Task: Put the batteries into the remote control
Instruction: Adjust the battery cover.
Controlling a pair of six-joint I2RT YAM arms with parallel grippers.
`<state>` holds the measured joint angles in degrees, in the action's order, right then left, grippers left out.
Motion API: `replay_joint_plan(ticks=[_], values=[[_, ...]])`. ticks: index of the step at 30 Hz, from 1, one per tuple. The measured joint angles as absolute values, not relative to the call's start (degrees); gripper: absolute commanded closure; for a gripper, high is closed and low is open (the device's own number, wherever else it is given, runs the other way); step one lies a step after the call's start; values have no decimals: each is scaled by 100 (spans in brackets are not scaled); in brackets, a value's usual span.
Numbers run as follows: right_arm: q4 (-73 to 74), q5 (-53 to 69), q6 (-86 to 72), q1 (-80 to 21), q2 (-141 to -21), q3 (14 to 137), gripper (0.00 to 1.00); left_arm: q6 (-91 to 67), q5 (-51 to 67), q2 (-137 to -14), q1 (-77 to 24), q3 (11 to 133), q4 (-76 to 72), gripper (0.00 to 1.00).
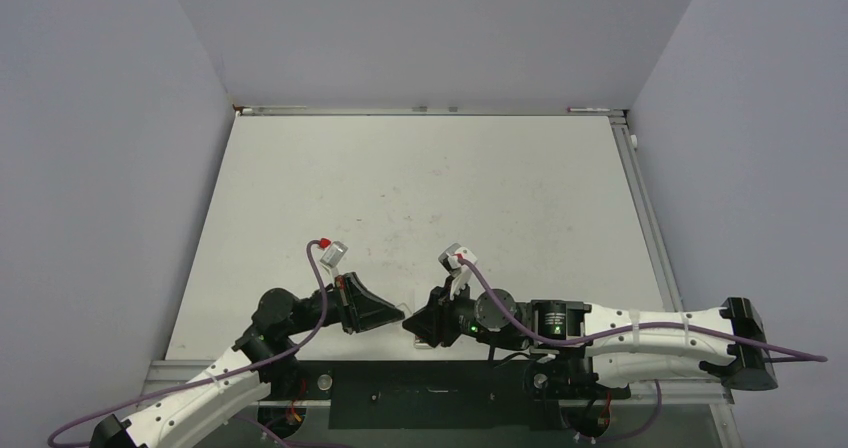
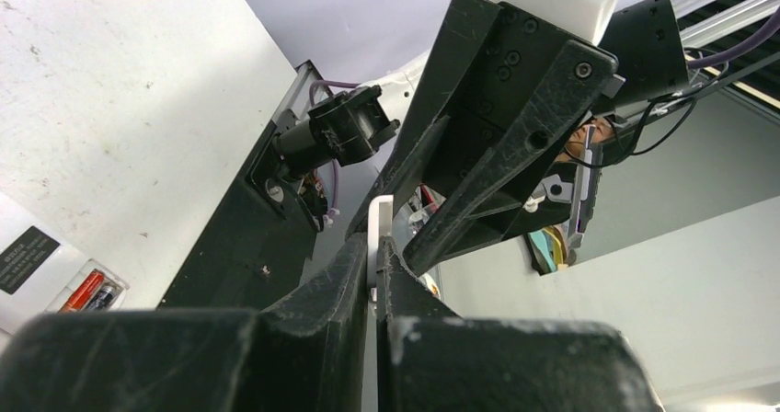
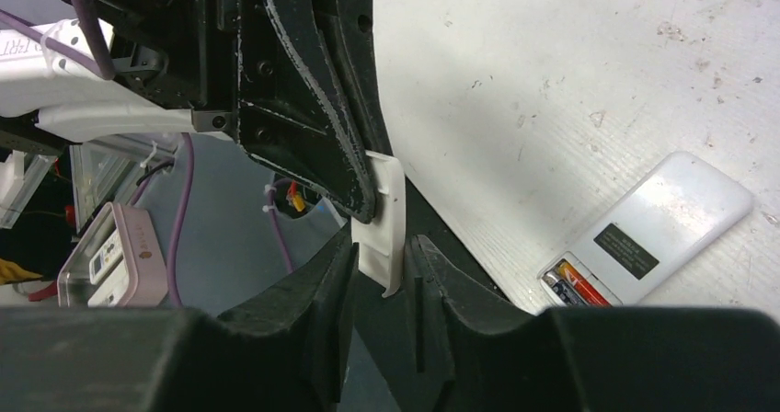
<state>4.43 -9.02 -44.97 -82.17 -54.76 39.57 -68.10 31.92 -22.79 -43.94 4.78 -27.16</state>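
Observation:
The remote control (image 3: 676,214) lies back-up on the table, its compartment open. Two batteries (image 3: 575,283), one red-orange and one dark, sit side by side in it. They also show at the lower left of the left wrist view, as batteries (image 2: 95,292) in the remote control (image 2: 51,267). My two grippers meet tip to tip above the table's near edge. My left gripper (image 2: 377,246) (image 1: 398,320) is shut on a thin white battery cover (image 3: 384,219). My right gripper (image 3: 382,246) (image 1: 413,326) has its jaws still open around the same cover's lower end, one on each side.
The black base rail (image 2: 239,237) runs along the table's near edge right under the grippers. A pink-and-white box (image 3: 120,256) sits off the table below. The white table (image 1: 430,188) stretches away to grey walls.

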Motion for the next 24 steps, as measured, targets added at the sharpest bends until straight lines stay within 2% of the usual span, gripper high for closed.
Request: replay_joint_plan(ticks=[4, 8, 10, 13, 14, 17, 20, 24], values=[[489, -801, -4425, -8206, -5555, 3988, 90, -6810, 3336, -2287, -4394, 489, -2768, 100], [526, -762, -4421, -8206, -5572, 3994, 91, -6737, 3417, -2300, -4392, 489, -2775, 99], [532, -749, -4416, -8206, -5577, 4001, 92, -6709, 3437, -2303, -4392, 489, -2783, 84], [548, -718, -4392, -8206, -5621, 4042, 91, -6702, 3437, -2329, -4394, 489, -2814, 48], [554, -718, -4368, -8206, -5655, 4064, 91, -6705, 3433, -2335, -4394, 491, -2816, 42], [707, -749, -4239, -8208, -5732, 4160, 91, -6785, 3411, -2338, -4394, 495, -2808, 27], [941, -897, -4027, -8208, -5736, 4270, 92, -6831, 3365, -2309, -4394, 523, -2742, 16], [1264, -1177, -3568, -8213, -5736, 4403, 91, -6871, 3258, -2110, -4394, 589, -2493, 9]])
